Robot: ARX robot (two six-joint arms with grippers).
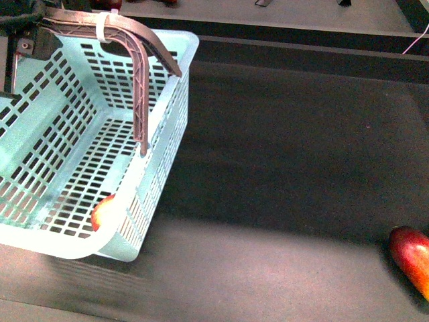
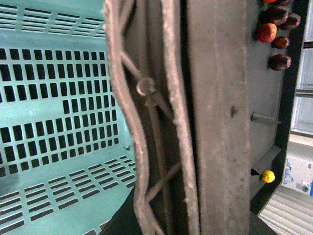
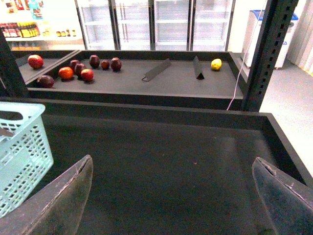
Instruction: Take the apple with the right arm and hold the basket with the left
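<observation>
The pale turquoise basket (image 1: 87,134) hangs tilted at the left of the front view. Its brown-grey ribbed handle (image 1: 137,74), bound by a white zip tie (image 1: 102,27), is up. My left gripper (image 1: 37,23) is shut on the handle at the top left. In the left wrist view the handle (image 2: 151,112) fills the space between the fingers (image 2: 215,122), with the basket's slotted wall (image 2: 58,98) beside it. A red and yellowish apple (image 1: 104,211) shows in the basket's near corner, partly hidden by the wall. My right gripper (image 3: 171,205) is open and empty over the dark shelf floor, with the basket (image 3: 22,147) to its side.
An elongated red-orange fruit (image 1: 412,258) lies at the near right of the dark shelf. On the back shelf are several red and dark fruits (image 3: 73,68), a lemon (image 3: 216,63) and two metal dividers (image 3: 156,70). A raised shelf wall (image 3: 279,142) bounds the right side.
</observation>
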